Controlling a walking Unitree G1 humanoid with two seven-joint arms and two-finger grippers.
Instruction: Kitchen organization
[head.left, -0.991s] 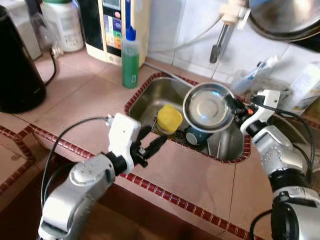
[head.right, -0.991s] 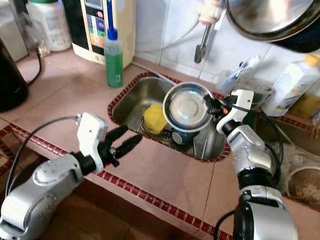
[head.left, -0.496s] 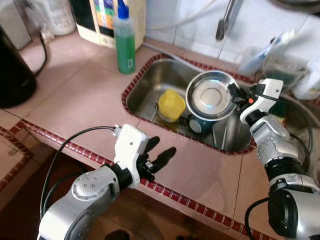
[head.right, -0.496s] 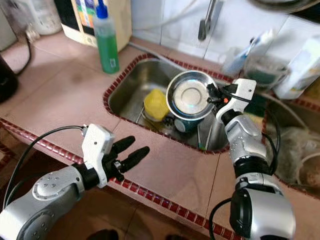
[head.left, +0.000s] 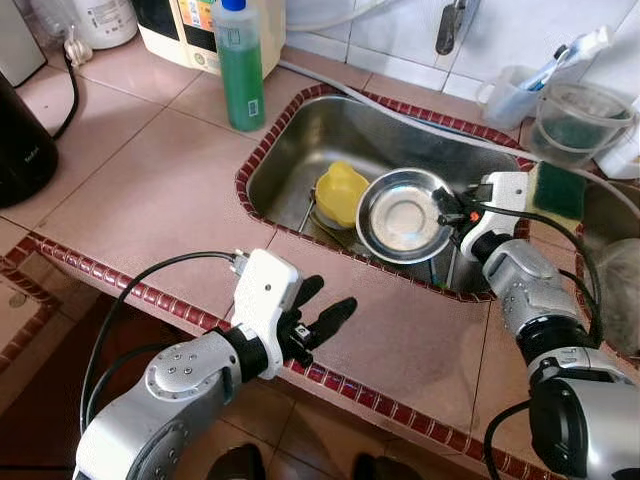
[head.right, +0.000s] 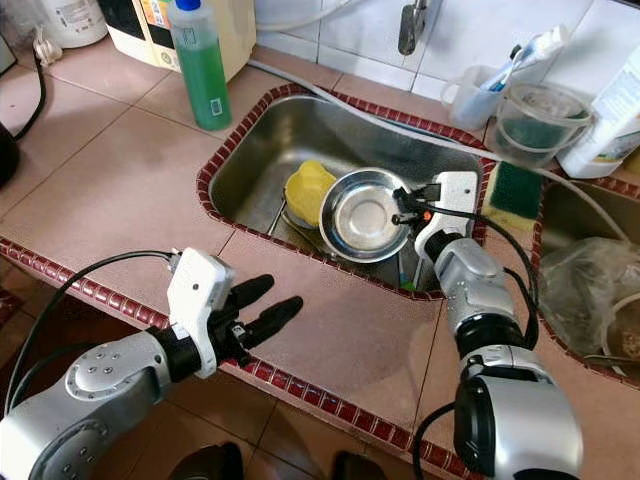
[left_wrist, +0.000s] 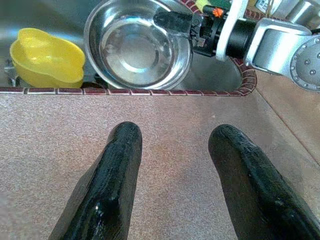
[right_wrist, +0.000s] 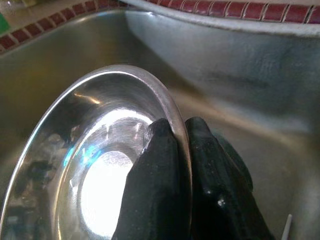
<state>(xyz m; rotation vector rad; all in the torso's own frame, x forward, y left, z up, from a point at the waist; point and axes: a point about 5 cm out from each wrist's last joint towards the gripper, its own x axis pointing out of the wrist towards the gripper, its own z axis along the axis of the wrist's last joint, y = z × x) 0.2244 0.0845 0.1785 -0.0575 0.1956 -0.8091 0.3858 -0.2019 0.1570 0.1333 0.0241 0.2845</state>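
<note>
My right pincer (head.left: 447, 210) pinches the bowl (head.left: 400, 214) rim over the sink (head.left: 300, 150), nothing stowed yet; left pincer (head.left: 325, 312) open, empty.

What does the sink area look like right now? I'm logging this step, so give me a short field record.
held item: steel bowl, rim pinched by right gripper
bowl position: over the sink, beside yellow cup
left gripper: open, over the counter
counter items: green soap bottle, sponge
</note>
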